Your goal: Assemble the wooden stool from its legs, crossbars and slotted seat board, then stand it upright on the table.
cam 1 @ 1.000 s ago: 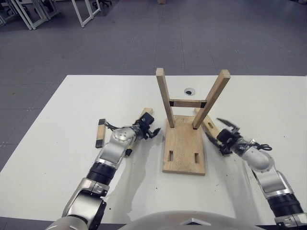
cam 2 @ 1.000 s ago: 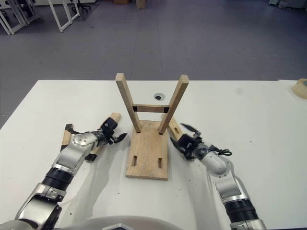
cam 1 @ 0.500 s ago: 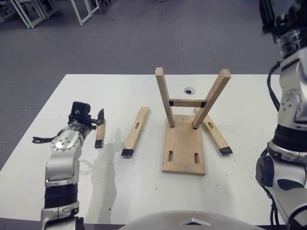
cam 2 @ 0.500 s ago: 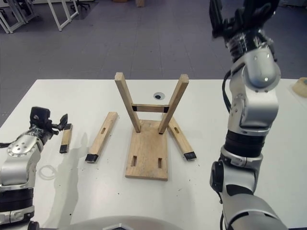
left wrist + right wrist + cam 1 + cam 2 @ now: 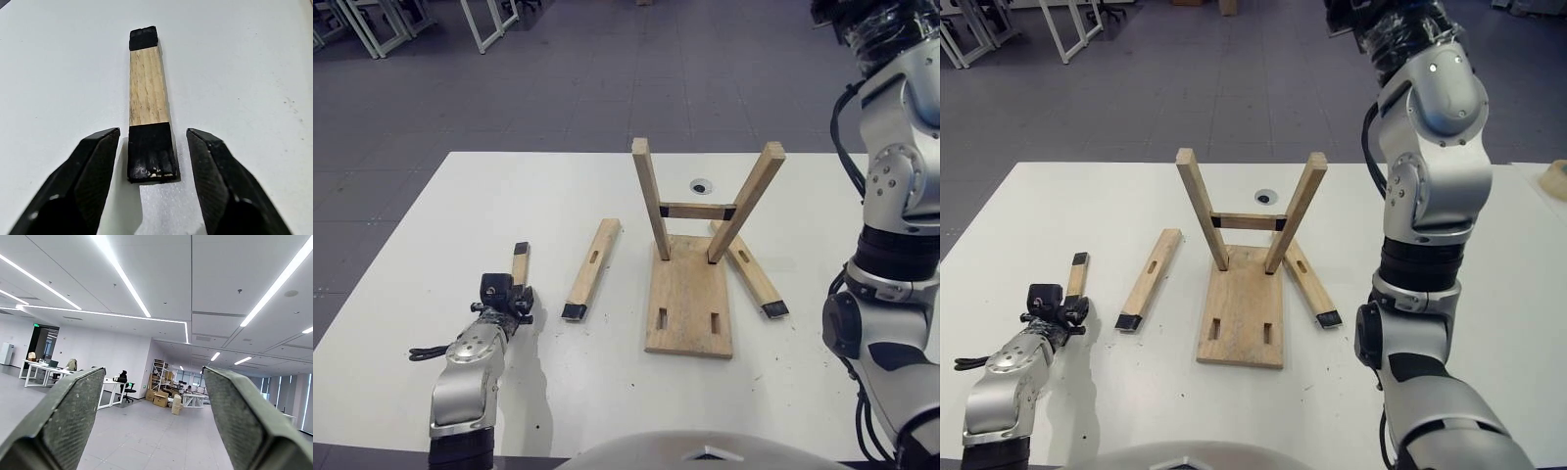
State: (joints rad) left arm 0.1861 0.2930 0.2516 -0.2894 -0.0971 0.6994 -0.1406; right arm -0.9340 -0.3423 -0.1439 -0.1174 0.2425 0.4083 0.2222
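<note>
Down low, left tool (image 5: 152, 136) gapes wide, straddling flat black-tipped wooden crossbar (image 5: 146, 88); right tool (image 5: 154, 377) likewise spread wide.

Both head eyes look forward and down, sharing the whole tabletop (image 5: 460, 215). The left wrist camera hugs the crossbar (image 5: 145, 88) there; the right one faces the ceiling (image 5: 156, 274).
</note>
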